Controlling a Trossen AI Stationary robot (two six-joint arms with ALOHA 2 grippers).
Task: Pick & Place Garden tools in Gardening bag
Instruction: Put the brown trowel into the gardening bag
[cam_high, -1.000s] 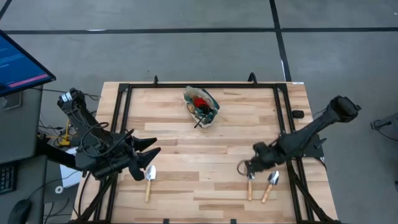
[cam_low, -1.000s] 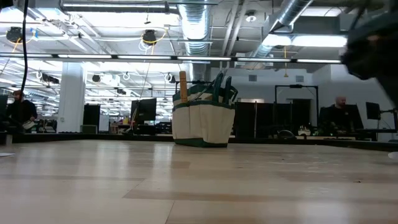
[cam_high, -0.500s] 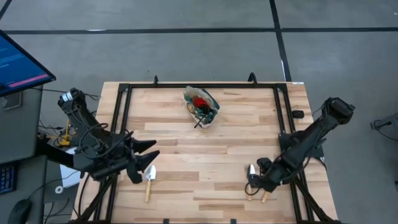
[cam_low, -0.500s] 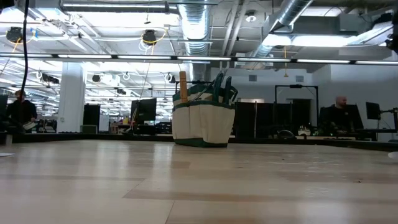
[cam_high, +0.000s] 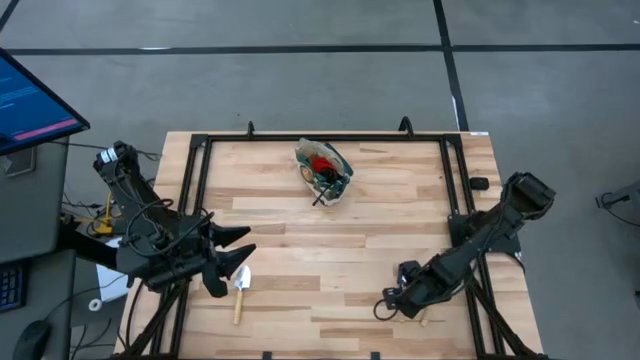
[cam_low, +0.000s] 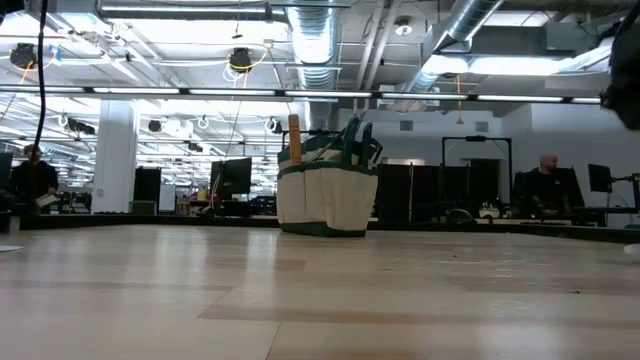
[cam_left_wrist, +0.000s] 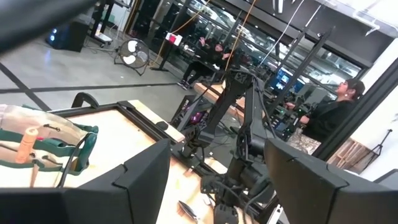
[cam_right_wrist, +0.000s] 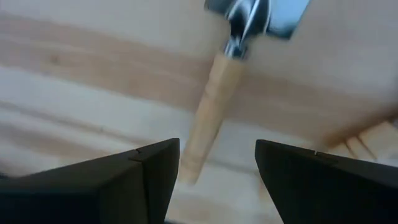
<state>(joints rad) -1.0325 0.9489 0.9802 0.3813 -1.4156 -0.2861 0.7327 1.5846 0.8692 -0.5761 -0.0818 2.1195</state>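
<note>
My right gripper (cam_right_wrist: 214, 165) gapes empty over a trowel (cam_right_wrist: 214, 112) near the table's (cam_high: 340, 250) front-right corner; stiff, probably light; I'd pinch the wooden handle.

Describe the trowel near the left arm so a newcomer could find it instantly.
Start at the wooden table seen from above and go to its front left corner, where the left end effector hovers open. Just beside it lies a trowel, silver blade toward the gardening bag, wooden handle toward the front edge. It lies alone; any other trowels are under the right arm.
</note>
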